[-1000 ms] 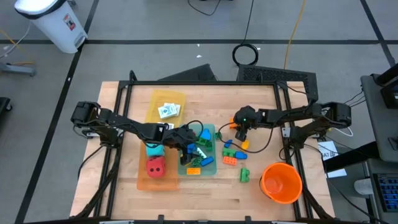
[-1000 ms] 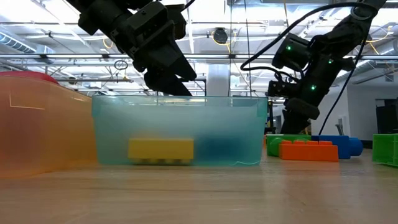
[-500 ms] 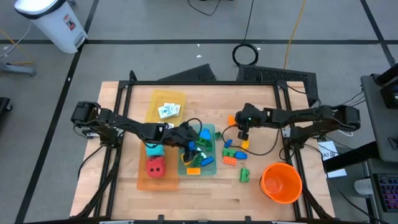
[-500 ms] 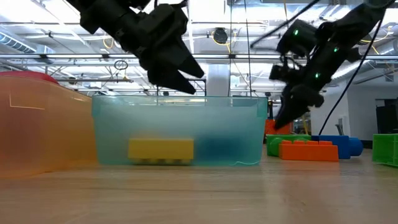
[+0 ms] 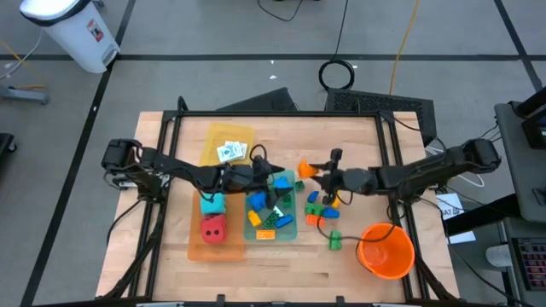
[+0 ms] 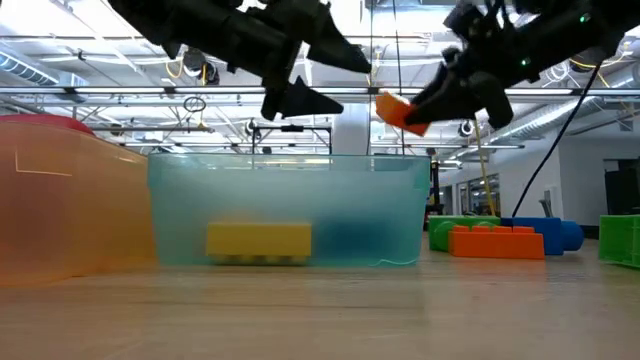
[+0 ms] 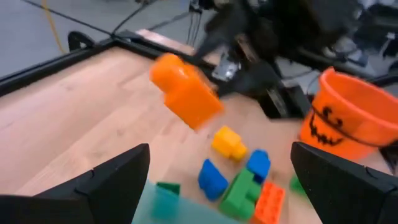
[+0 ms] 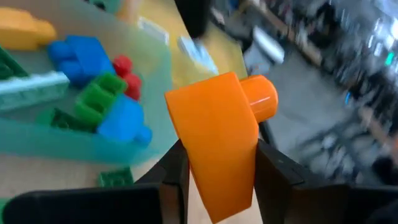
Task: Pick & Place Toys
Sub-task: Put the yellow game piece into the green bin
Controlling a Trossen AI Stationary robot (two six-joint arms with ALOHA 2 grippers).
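I see the right tool (image 5: pixel 311 173) clamped on an orange brick (image 5: pixel 304 170), its two fingers (image 8: pixel 280 180) pressed against the brick's sides. The brick is lifted clear of the desk (image 5: pixel 341 136) and hangs just beside the right-hand edge of the teal tray (image 5: pixel 287 228); in the low view it sits above that tray's rim level. The left tool (image 5: pixel 266 177) hovers over the teal tray with its fingers spread wide apart and nothing between them. Inside the teal tray I see blue, green, red and yellow bricks. A loose group of bricks (image 5: pixel 319 208) lies on the desk between the teal tray and the orange bucket (image 5: pixel 385 251), with one green brick (image 5: pixel 334 240) just beside the bucket. A teal die (image 5: pixel 213 205) and a red die (image 5: pixel 213 227) rest in the orange tray (image 5: pixel 194 247). White cards (image 5: pixel 229 152) lie in the yellow tray (image 5: pixel 213 136).
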